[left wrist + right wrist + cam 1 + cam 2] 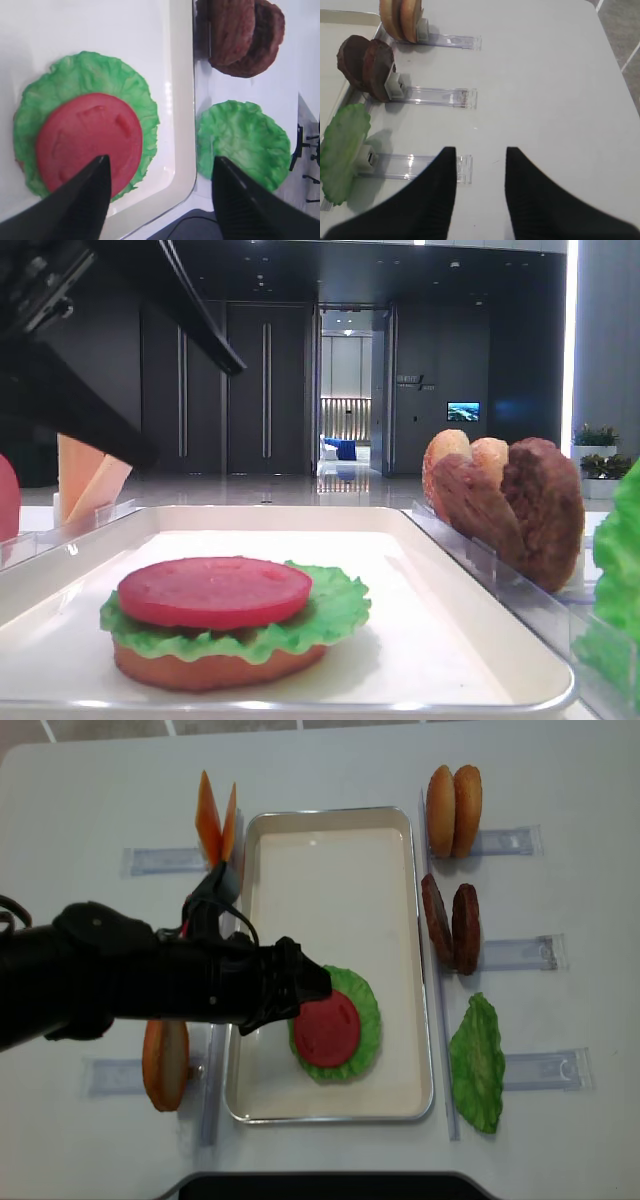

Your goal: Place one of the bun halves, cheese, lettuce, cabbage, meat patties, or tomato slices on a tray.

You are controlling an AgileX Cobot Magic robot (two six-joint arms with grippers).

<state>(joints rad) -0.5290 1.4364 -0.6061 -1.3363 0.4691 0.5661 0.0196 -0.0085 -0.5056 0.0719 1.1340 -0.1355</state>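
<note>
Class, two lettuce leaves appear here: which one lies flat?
The lettuce on the tray, under the tomato slice; the other leaf stands upright in a holder.

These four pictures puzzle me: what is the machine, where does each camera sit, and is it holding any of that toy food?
It is a two-armed robot building a toy burger. One picture looks down from overhead, one looks low across the tray, and two come from cameras on the arms' wrists. The left claw hangs open over the tray, holding nothing. Below it lies a tomato slice on lettuce on a bun half. The right claw is open too, over bare table. Clear holders beside the tray stand spare parts on edge: cheese, buns, meat patties, another lettuce leaf.
</note>
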